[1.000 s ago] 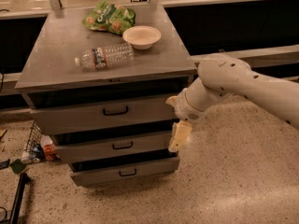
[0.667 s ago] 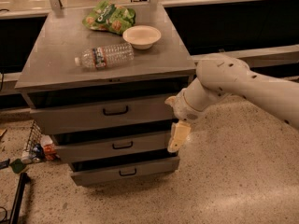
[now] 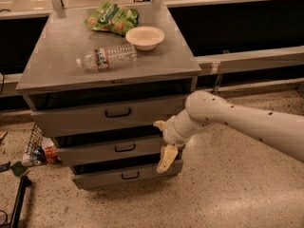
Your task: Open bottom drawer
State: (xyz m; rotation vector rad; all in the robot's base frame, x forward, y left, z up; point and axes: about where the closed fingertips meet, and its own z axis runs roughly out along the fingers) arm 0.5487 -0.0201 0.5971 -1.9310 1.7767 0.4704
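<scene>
Hanging tip-down off a white arm (image 3: 242,125) that came in from the right, the gripper (image 3: 167,158) sat in front of the right end of the grey cabinet (image 3: 42,75). It was low on the stack, across the seam between the middle drawer (image 3: 95,152) and the bottom drawer (image 3: 102,178). Spread or pressed together: spread. Nothing seen pinched in it.

Bottom drawer was the lowest and narrowest front, just above the speckled floor (image 3: 228,194). A dark gap ran above it. Its small black handle (image 3: 129,175) was mid-panel, left of the gripper and apart from it. Whether the gripper touched the drawer's right end: could not tell. Whether the drawer was pulled out at all: could not tell.

Top drawer (image 3: 76,120) was the widest front, with a black handle of its own.

On the cabinet top:
- plastic water bottle (image 3: 107,57) on its side, cap toward the left
- pale bowl (image 3: 145,36) upright, behind and right of the bottle
- green snack bag (image 3: 113,18) at the back, just beside the bowl

Some clutter (image 3: 35,148) lay on the floor at the cabinet's left side, too small to name.
</scene>
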